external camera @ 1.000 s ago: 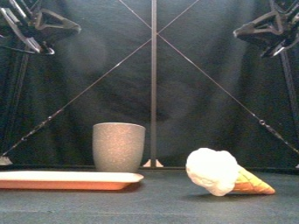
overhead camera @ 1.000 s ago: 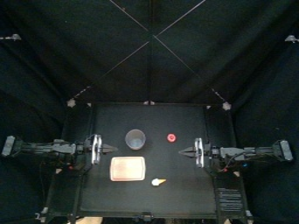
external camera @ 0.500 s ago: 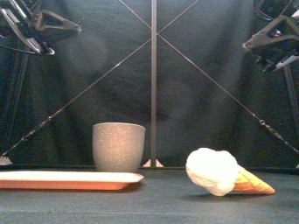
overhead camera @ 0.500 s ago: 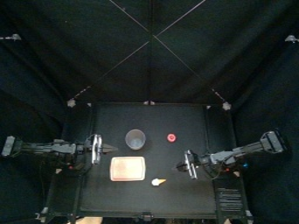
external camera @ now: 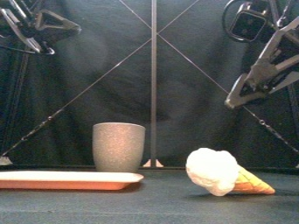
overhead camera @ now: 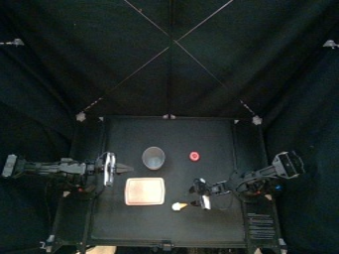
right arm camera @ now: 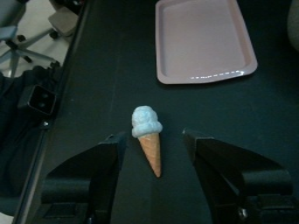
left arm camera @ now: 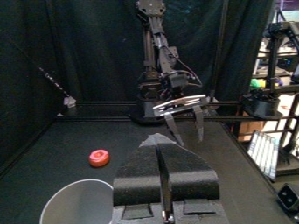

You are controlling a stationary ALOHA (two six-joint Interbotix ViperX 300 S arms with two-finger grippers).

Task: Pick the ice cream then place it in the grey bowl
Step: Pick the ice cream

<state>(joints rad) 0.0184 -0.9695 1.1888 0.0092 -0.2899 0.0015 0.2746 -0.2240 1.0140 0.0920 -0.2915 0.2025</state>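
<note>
The right claw [right arm camera: 152,136] hangs wide open above the ice cream [external camera: 219,172] — which lies between its jaws, tray [right arm camera: 208,39] and cup [overhead camera: 155,156] beyond — while the left claw [left arm camera: 162,145] is closed.

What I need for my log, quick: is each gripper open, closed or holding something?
Left gripper: closed, holding nothing.
Right gripper: open, holding nothing, above the ice cream.
</note>
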